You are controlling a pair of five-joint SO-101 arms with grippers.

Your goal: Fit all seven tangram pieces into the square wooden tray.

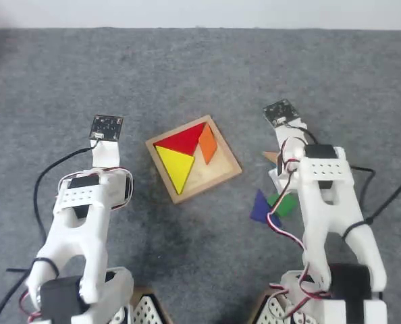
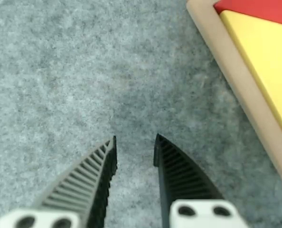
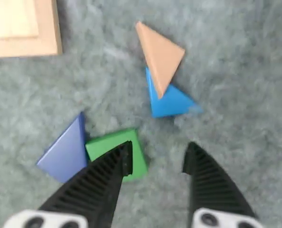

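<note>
We see the square wooden tray [image 1: 210,177] lying turned like a diamond on the grey carpet [image 1: 187,67], between the two arms. It is pale wood with a raised rim, and three pieces sit in it. A large red triangle [image 1: 183,140] fills the far corner, a large yellow triangle [image 1: 177,167] lies against it on the left arm's side, and an orange piece [image 1: 208,144] touches the red one on the right arm's side. The rest of the tray floor is bare wood.

Four pieces lie loose on the carpet near the right arm. A tan triangle [image 3: 161,54] overlaps a light blue triangle [image 3: 168,102], and a green square [image 3: 105,145] touches a dark blue triangle [image 3: 65,152].

The right gripper [image 3: 159,143] is spread apart and holds nothing, with one finger over the green square's edge. The left gripper [image 2: 135,138] also stands parted and empty, over bare carpet just beside the tray's rim.
</note>
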